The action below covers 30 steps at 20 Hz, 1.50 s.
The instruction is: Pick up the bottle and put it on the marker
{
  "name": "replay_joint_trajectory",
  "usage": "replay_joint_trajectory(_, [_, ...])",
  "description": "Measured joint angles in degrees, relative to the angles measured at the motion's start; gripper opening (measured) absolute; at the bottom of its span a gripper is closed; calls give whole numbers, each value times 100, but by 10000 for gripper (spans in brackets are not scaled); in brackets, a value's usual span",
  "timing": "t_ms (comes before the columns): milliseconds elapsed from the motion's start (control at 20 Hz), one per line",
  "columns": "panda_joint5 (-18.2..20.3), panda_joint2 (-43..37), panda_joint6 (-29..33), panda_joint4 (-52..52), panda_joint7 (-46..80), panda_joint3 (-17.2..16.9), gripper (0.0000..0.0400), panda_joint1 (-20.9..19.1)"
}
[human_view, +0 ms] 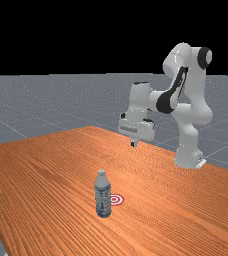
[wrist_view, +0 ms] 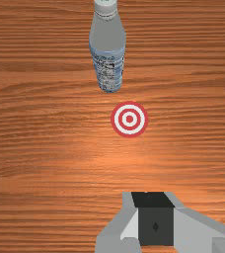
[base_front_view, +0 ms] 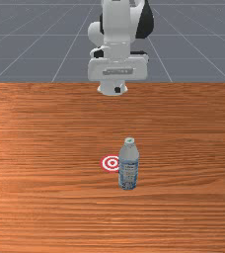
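My gripper hangs high above the table near the arm's side, its fingers together with nothing between them; they also stand in the wrist view. A clear bottle with a blue-and-white label stands upright on the wood, farther from the arm than my gripper. Beside its base lies the flat red-and-white ringed marker, partly hidden by the bottle in the front and far views. In the wrist view the marker's full circle shows, between the bottle and my fingers.
Orange-brown wood of the table surrounds the bottle and marker. The table's back edge runs below my hand in the front view, and the arm's base stands at the far view's right.
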Motion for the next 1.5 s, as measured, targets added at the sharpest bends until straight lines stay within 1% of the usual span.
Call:
replay_joint_trajectory(150, [-69, 317, 1125, 314, 132, 104, 0, 77])
replay_joint_trajectory(200, [-80, 476, 1374, 430, 149, 126, 0, 107])
replay_joint_trajectory(250, [-88, 631, 1525, 574, 159, 138, 157, 128])
replay_joint_trajectory(300, [-91, 789, 1620, 759, 167, 142, 252, 140])
replay_joint_trajectory(350, [-93, 931, 1685, 941, 175, 142, 310, 145])
replay_joint_trajectory(400, [-90, 1111, 1753, 1168, 193, 139, 346, 149])
replay_joint_trajectory(450, [-87, 1329, 1828, 1423, 224, 131, 367, 153])
replay_joint_trajectory(550, [-84, 1703, 1934, 1845, 254, 112, 388, 149])
replay_joint_trajectory(700, [-85, 2218, 1996, 2365, 282, 80, 397, 138])
replay_joint_trajectory(850, [-79, 2636, 2010, 2619, 323, 53, 399, 135])
replay_joint_trajectory(1100, [-71, 3042, 2042, 2704, 361, 37, 400, 148])
replay_joint_trajectory(1400, [-79, 3382, 2255, 2979, 359, 16, 400, 145])
replay_joint_trajectory(1450, [-79, 3402, 2261, 2989, 359, 16, 245, 146])
replay_joint_trajectory(1500, [-81, 3404, 2277, 2982, 359, 18, 181, 148])
